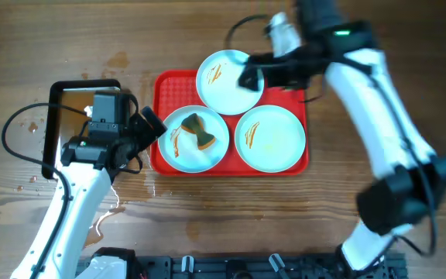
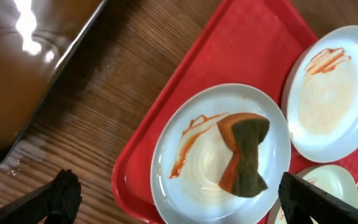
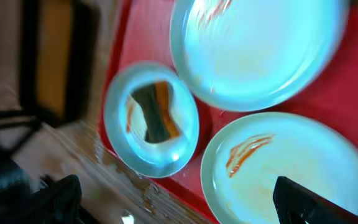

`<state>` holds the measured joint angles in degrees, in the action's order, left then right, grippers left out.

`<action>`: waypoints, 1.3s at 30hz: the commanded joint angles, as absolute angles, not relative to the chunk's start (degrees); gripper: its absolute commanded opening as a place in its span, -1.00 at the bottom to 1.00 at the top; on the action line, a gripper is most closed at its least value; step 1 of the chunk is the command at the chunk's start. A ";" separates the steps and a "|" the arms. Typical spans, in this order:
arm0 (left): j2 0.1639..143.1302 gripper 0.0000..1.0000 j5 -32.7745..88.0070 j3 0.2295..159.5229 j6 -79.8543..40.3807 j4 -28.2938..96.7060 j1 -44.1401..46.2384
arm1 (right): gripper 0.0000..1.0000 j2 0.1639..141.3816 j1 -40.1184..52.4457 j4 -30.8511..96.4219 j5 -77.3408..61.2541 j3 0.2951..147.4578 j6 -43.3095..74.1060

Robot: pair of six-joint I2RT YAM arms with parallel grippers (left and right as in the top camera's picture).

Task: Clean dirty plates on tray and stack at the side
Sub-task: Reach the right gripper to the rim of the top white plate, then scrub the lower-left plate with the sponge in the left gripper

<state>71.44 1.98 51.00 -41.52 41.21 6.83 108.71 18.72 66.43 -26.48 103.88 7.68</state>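
The red tray (image 1: 167, 85) holds three pale plates. The near-left plate (image 1: 207, 156) has sauce smears and an orange and green sponge (image 1: 200, 133) lying on it. The far plate (image 1: 217, 84) and the right plate (image 1: 273, 139) have sauce streaks. My left gripper (image 1: 150, 128) is open and empty at the tray's left edge, next to the sponge plate (image 2: 197, 168); the sponge (image 2: 244, 155) lies between its fingers (image 2: 179, 205) ahead. My right gripper (image 1: 248, 77) hovers over the far plate's right rim. It is open and empty (image 3: 179, 205), and its view is blurred.
A black-rimmed metal pan (image 1: 53, 128) lies left of the tray, behind my left arm, and shows in the left wrist view (image 2: 23, 56). Water puddles (image 1: 108, 211) wet the wood near the tray's front left corner. The right arm reaches in from the right.
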 commanded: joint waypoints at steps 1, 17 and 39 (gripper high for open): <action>71.16 1.00 1.37 51.09 -42.46 42.37 5.17 | 0.99 117.19 24.80 63.29 -23.07 104.25 6.37; 71.16 1.00 -1.19 51.00 -42.46 45.54 3.79 | 0.17 125.58 30.15 52.47 -20.51 95.90 7.66; 87.92 0.70 16.91 47.03 -39.51 23.59 16.12 | -0.92 130.21 31.11 49.54 -18.83 95.88 12.05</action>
<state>84.58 14.90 47.29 -40.18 27.38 13.61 128.70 30.61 49.82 -19.38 96.12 10.50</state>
